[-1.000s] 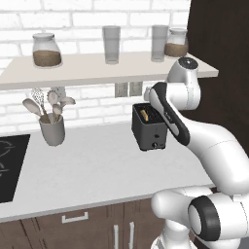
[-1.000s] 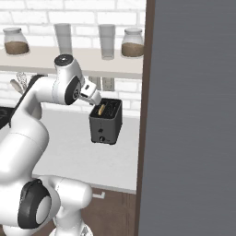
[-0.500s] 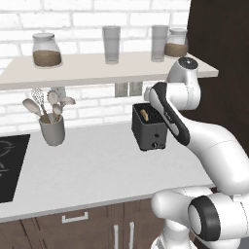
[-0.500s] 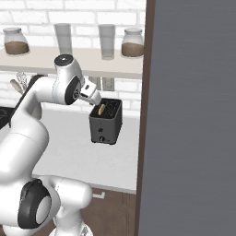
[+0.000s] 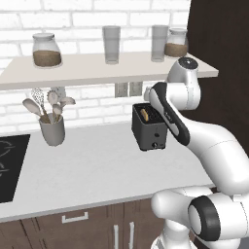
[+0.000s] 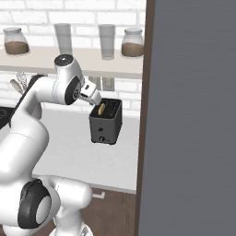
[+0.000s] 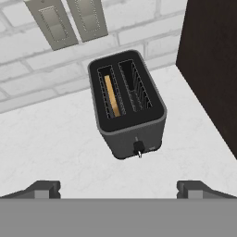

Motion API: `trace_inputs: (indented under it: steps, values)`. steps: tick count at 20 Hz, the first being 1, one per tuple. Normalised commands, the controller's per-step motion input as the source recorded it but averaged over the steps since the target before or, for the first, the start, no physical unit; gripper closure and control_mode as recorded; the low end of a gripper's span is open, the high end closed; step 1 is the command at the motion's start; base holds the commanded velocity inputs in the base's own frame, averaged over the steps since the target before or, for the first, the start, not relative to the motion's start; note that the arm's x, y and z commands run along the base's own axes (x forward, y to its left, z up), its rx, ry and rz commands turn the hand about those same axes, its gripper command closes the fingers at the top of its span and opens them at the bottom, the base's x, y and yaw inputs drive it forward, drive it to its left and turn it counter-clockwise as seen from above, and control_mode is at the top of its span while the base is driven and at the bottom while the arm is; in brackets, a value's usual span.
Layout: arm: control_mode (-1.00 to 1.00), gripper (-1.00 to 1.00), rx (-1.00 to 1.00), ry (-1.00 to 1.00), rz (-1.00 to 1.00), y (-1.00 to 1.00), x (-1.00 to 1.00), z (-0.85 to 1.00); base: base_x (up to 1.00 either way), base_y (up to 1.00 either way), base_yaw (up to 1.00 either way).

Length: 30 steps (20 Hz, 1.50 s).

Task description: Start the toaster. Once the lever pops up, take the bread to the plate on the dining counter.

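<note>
**Risk of missing the bread from a high, wide-open approach**

Danger lay mostly in the small size of the target. The toaster (image 7: 127,104) stood on the white worktop (image 7: 55,139), ahead of the jaws and below them, roughly centred between the 2 fingertips (image 7: 44,189) seen in the hand view. On its dark front face only a small knob (image 7: 138,148) was visible, and I could not make out the lever clearly. If the gripper (image 7: 118,190) came down a little off line, it could press the knob or the body instead, and the light toaster might slide or tip toward the dark cabinet wall (image 7: 213,60), which stood close beside it on 1 side of the jaws. A push into the slots could also jam a finger against the bread (image 7: 111,96), which sat upright in 1 of the 2 slots, the other slot being empty.

The jaws were spread fully apart and held nothing. The arm (image 5: 189,126) was bent high over the worktop, with the hand tilted forward and down, so that the camera looked onto the top of the toaster at a slant. The gripper was well apart from the toaster, touching nothing. In my judgement, the starting step was already done.
</note>
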Motion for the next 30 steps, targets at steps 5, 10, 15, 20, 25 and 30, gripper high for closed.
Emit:
trace_inputs:
  steps: [5, 10, 15, 20, 25, 30]
  values:
    - [-1.0, -1.0, 0.0, 0.0, 0.0, 0.0, 0.0, 0.0, 0.0, 0.0, 0.0]
    - [-1.0, -1.0, 0.0, 0.0, 0.0, 0.0, 0.0, 0.0, 0.0, 0.0, 0.0]
    - [-1.0, -1.0, 0.0, 0.0, 0.0, 0.0, 0.0, 0.0, 0.0, 0.0, 0.0]
    - [-1.0, -1.0, 0.0, 0.0, 0.0, 0.0, 0.0, 0.0, 0.0, 0.0, 0.0]
    - [-1.0, -1.0, 0.0, 0.0, 0.0, 0.0, 0.0, 0.0, 0.0, 0.0, 0.0]
    - [-1.0, -1.0, 0.0, 0.0, 0.0, 0.0, 0.0, 0.0, 0.0, 0.0, 0.0]
